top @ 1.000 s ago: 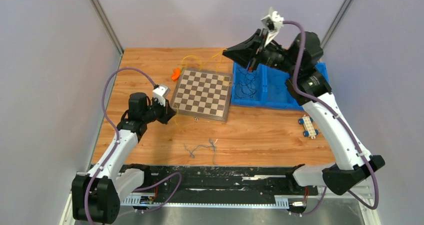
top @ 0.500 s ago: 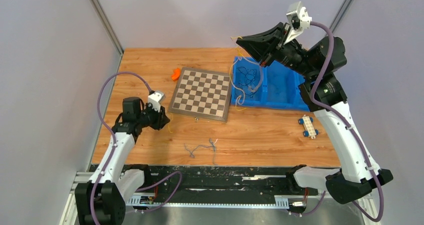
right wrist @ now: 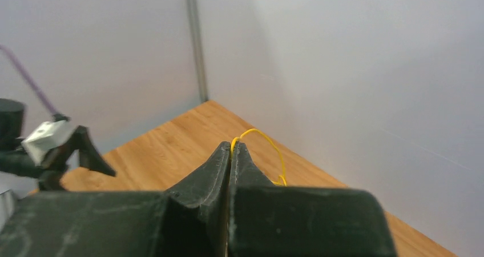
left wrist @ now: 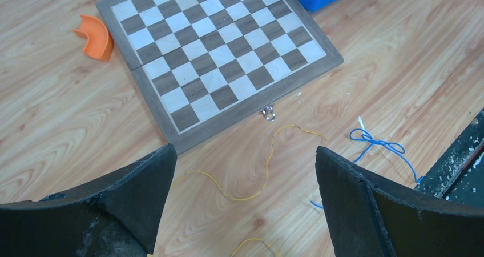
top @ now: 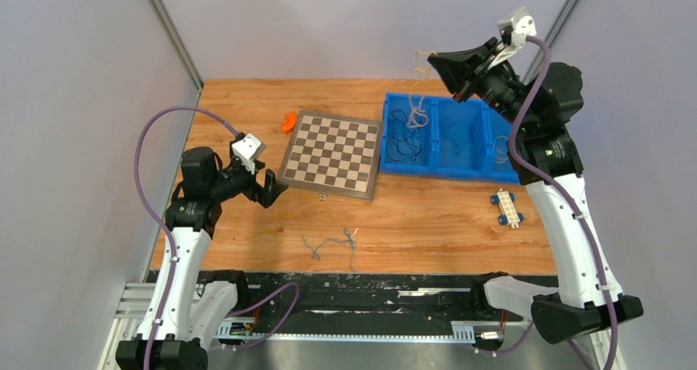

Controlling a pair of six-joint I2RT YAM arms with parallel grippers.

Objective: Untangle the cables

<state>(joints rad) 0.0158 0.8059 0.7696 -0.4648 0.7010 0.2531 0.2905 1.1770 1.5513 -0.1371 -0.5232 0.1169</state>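
- Two arms work a wooden table (top: pixel 427 222). Nearest their bases, a grey-blue strand (top: pixel 327 242) lies curled on the boards by the near edge, touched by neither gripper.
- Left gripper (top: pixel 271 187) hovers low beside the near-left corner of the chessboard (top: pixel 333 154), its jaws spread wide and holding nothing. Its wrist camera shows a yellow strand (left wrist: pixel 268 157) snaking over the wood between the two fingers.
- Over on the right, a small white-and-blue block (top: pixel 507 209) sits on the table, well apart from any wire.
- An orange piece (top: pixel 288 122) lies just beyond the board's far-left corner.
- A blue bin (top: pixel 444 173) stands just right of the board, divided into compartments. The left one holds a tangle of dark wires (top: pixel 403 144); the rightmost shows a faint pale loop (top: pixel 499 150).
- Right gripper (top: pixel 434 56) is raised above the bin's far edge, jaws pressed together on a yellow cable (right wrist: pixel 255 131) that arcs out from the tips. Below, pale hanging loops (top: pixel 417 117) dangle over the left compartment — whether they touch the dark wires cannot be told.
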